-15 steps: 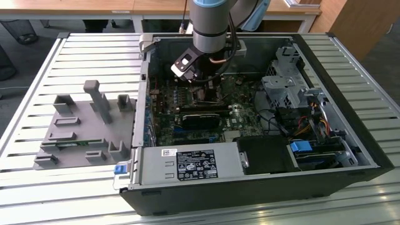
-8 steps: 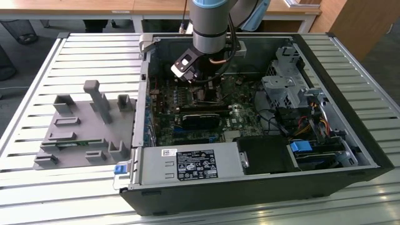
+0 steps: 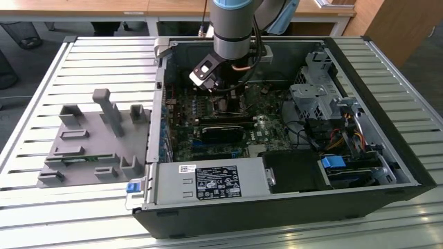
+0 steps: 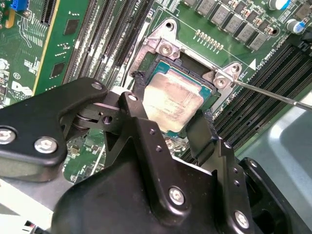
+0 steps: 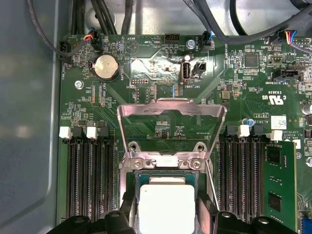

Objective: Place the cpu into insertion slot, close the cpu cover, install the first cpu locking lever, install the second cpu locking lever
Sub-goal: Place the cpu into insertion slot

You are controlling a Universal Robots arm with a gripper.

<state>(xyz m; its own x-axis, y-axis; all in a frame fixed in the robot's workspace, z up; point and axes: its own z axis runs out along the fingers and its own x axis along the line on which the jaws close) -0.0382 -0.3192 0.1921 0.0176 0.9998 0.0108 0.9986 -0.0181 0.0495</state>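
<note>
The cpu (image 4: 173,100), a flat silver-grey square, lies at the insertion slot (image 4: 157,61) on the green motherboard, and I cannot tell whether it is fully seated. My gripper (image 4: 169,114) is open around the cpu, one black finger beside each of two opposite edges. The first wrist view shows the same: cpu (image 5: 165,202) between the fingers (image 5: 126,207). The cpu cover (image 5: 170,105) stands swung open beyond the slot, its square cut-out showing the board behind. A thin metal locking lever (image 4: 273,95) sticks out beside the slot. In the exterior view the gripper (image 3: 225,98) reaches down into the open computer case.
Long black memory slots (image 5: 90,180) run along both sides of the socket, and a green memory module (image 5: 280,180) stands in one. Cables (image 3: 339,137) and a drive cage (image 3: 315,96) fill the case's right in the exterior view. A grey parts fixture (image 3: 90,140) lies outside, to the exterior view's left.
</note>
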